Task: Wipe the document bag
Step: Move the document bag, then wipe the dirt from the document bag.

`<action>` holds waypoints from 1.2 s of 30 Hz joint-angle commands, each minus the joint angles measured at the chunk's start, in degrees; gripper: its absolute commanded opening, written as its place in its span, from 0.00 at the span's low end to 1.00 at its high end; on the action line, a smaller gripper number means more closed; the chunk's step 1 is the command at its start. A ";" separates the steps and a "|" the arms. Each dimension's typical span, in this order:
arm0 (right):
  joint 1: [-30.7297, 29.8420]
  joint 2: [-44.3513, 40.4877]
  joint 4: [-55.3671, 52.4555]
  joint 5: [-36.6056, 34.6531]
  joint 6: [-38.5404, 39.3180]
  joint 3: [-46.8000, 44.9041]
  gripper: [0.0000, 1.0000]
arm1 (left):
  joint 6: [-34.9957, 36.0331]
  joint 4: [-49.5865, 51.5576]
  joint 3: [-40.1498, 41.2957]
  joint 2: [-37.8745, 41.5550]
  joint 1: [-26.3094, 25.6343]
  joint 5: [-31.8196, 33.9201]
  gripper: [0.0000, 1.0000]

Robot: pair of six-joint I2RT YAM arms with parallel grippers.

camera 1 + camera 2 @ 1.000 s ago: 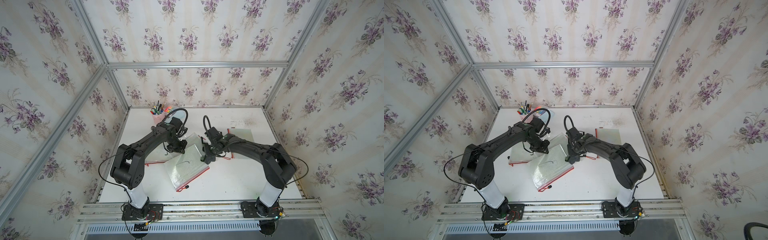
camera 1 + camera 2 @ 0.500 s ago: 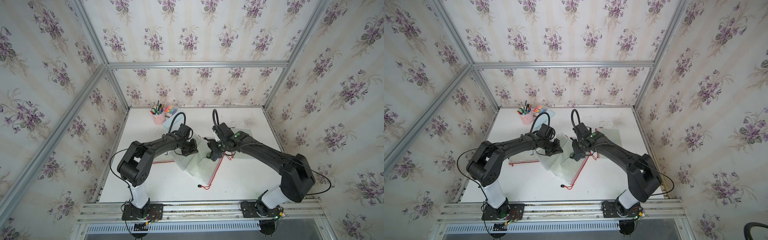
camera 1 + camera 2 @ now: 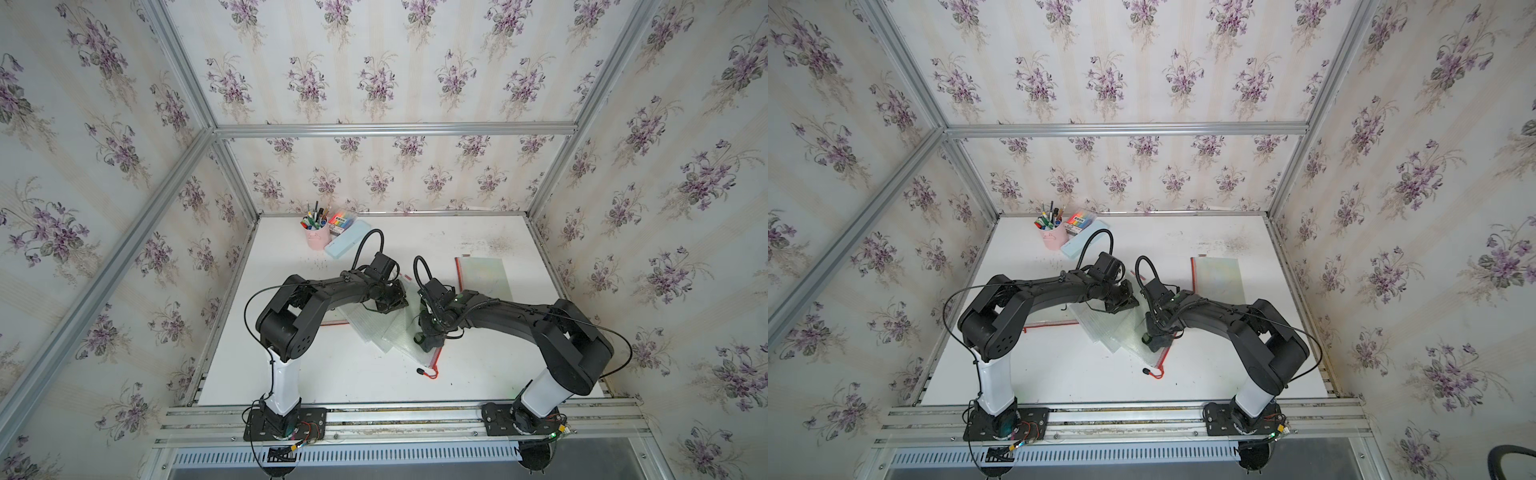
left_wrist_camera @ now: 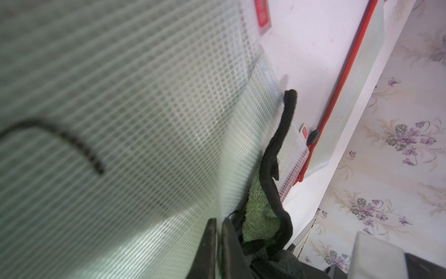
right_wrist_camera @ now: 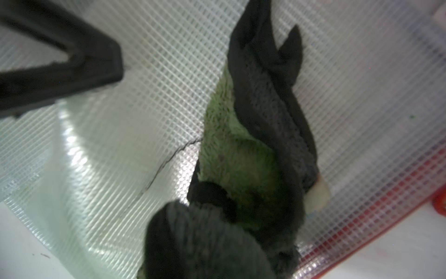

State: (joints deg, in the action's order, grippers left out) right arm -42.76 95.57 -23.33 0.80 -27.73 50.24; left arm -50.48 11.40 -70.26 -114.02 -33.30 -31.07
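Observation:
The document bag (image 3: 392, 332) (image 3: 1121, 336), clear mesh with a red zipper edge, lies mid-table. A dark curved mark (image 4: 72, 142) crosses its mesh (image 4: 144, 96). My left gripper (image 3: 390, 303) (image 3: 1119, 301) rests on its far part. Its jaws (image 4: 218, 224) stand a thin slit apart, with the bag's edge running into the slit. My right gripper (image 3: 430, 338) (image 3: 1156, 338) is shut on a green and black cloth (image 5: 241, 154) (image 4: 258, 217). It presses the cloth onto the bag (image 5: 156, 72) near the red edge. The cloth hides the right fingers.
A pink pen cup (image 3: 316, 237), a marker box (image 3: 343, 220) and a light blue case (image 3: 347, 245) stand at the back left. A second bag (image 3: 484, 276) lies back right. Another one (image 3: 332, 322) lies under the left arm. Metal frame rails edge the table.
The bag has slid and turned to the right. My right gripper dragged the cloth toward the front over it. My left gripper shifted right, and its jaws have parted slightly.

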 commanded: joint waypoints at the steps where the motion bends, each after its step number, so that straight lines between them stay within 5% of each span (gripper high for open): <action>1: -0.04 1.84 6.11 2.33 2.72 -2.43 0.09 | 9.71 6.52 -2.48 -1.98 -0.09 -4.64 0.24; 5: -0.04 1.90 7.39 2.98 3.38 -3.62 0.09 | 16.65 10.49 -4.80 -3.39 0.21 -4.47 0.43; 8: -0.04 1.81 7.96 2.99 3.56 -4.18 0.09 | 21.78 12.77 -6.84 -4.67 0.99 -4.92 0.44; 14: 0.09 0.79 7.08 1.38 3.46 -3.74 0.09 | 25.55 11.77 -8.82 -7.13 3.32 -11.16 0.24; 22: 1.45 -0.21 4.80 -0.53 7.75 -2.89 0.09 | 27.83 10.64 -8.55 -6.92 4.27 -16.58 0.17; 28: 1.45 1.28 3.14 -2.06 10.61 -1.25 0.09 | 29.26 12.29 -9.34 -7.82 4.73 -19.01 0.01; 36: 1.50 -0.59 1.36 -4.36 7.67 -0.24 0.09 | 26.81 8.75 -4.32 -5.85 4.73 -18.02 0.01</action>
State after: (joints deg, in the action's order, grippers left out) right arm -41.47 95.13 -17.89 1.26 -19.57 50.35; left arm -23.38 20.12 -75.46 -120.55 -28.47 -47.88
